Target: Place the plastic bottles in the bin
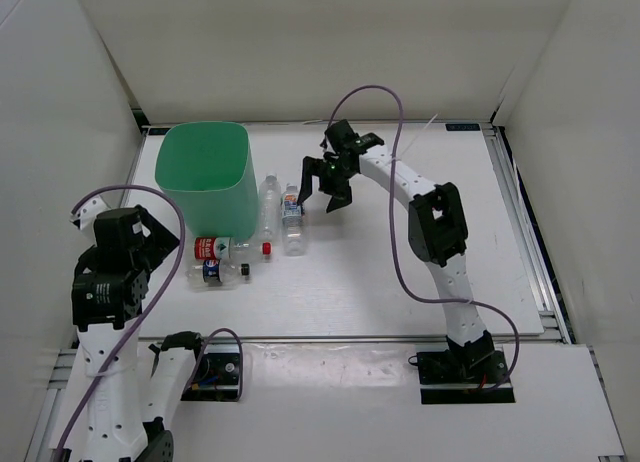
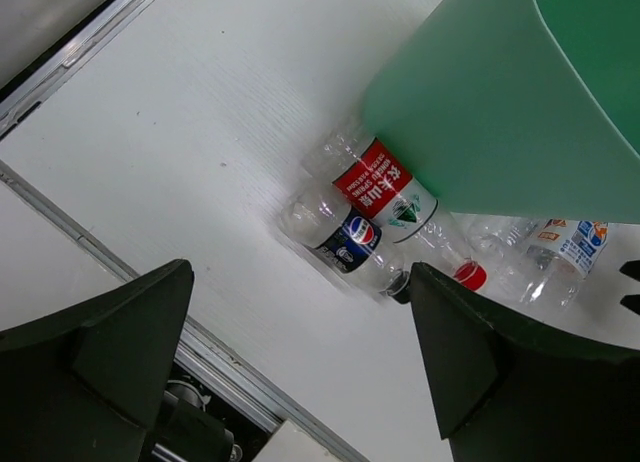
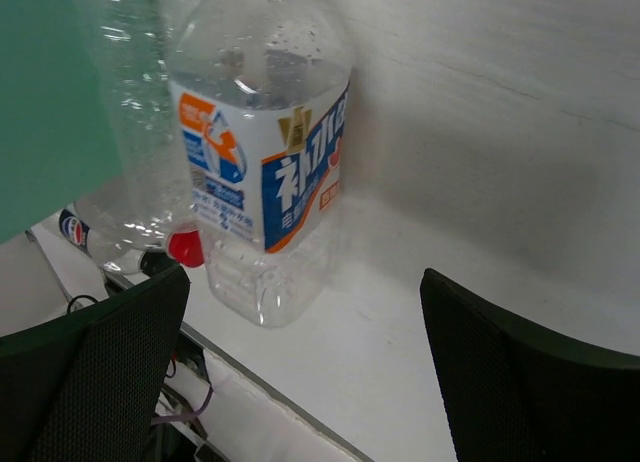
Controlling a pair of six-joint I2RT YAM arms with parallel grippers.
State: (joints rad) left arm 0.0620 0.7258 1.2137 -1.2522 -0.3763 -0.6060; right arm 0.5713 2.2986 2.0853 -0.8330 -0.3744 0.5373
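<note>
- Four plastic bottles, zero binned: every one lies on the table, and the top view shows only green inside the bin (its very bottom is hidden, so don't quote me).
- My read: you're right at the start, with four pick-and-drops to go.
- Where they are: the unlabelled bottle and the blue-white label bottle lie side by side just right of the bin. The red label bottle and the dark blue label bottle lie side by side at its near side, with the red one right up against the wall.
- Looks: all are clear plastic and lying flat. There's a red cap on the red-label one, and droplets inside the blue-white one.
- Your right gripper hovers just beside the blue-white bottle, jaws spread wide, nothing between them.
- Your left gripper is spread wide too and holds nothing. It hangs over the near-left of the table, looking at the red and dark blue pair.
</note>
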